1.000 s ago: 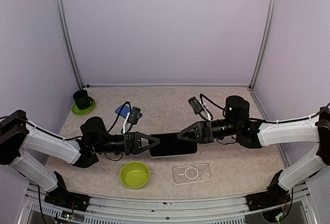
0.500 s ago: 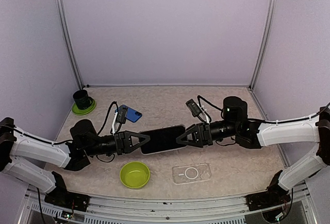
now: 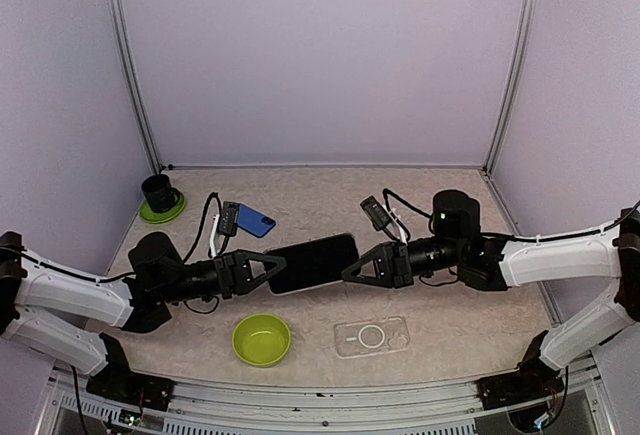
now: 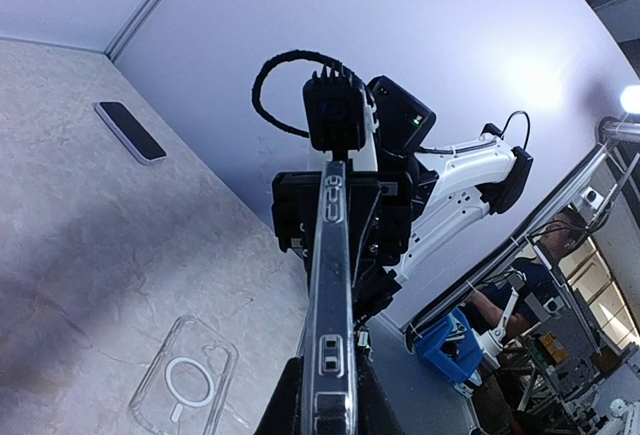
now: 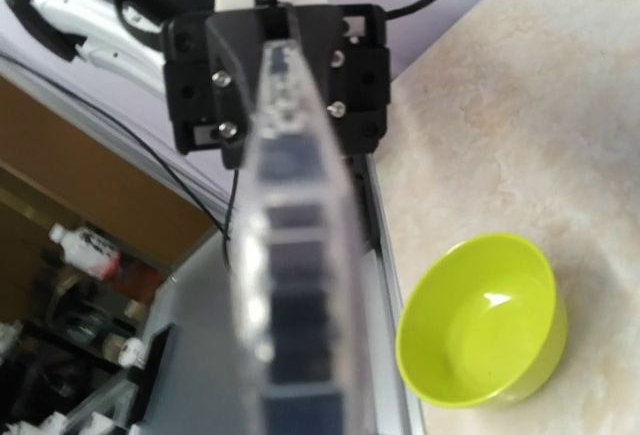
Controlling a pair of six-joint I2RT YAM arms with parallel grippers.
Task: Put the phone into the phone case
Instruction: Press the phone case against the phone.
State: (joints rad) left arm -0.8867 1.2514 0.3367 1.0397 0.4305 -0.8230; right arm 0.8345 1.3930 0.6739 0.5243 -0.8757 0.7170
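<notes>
The pale stone-patterned surface [image 3: 456, 176] carries everything. Over its middle the left arm [image 3: 80, 290] and right arm [image 3: 550, 255] reach toward each other. The phone [image 3: 315, 262] hangs in the air between them, dark screen up and slightly tilted. The left jaws are clamped on its left end and the right jaws on its right end. A green bowl [image 3: 262, 339] sits near the front edge, with the clear phone case [image 3: 371, 336] lying flat to its right. A small blue handset [image 3: 255, 220] lies toward the back left. A black cup [image 3: 160, 191] stands in the far left corner.

bowl [image 3: 262, 339] lies left of case [image 3: 371, 336], both before the raised phone [image 3: 312, 263].
</notes>
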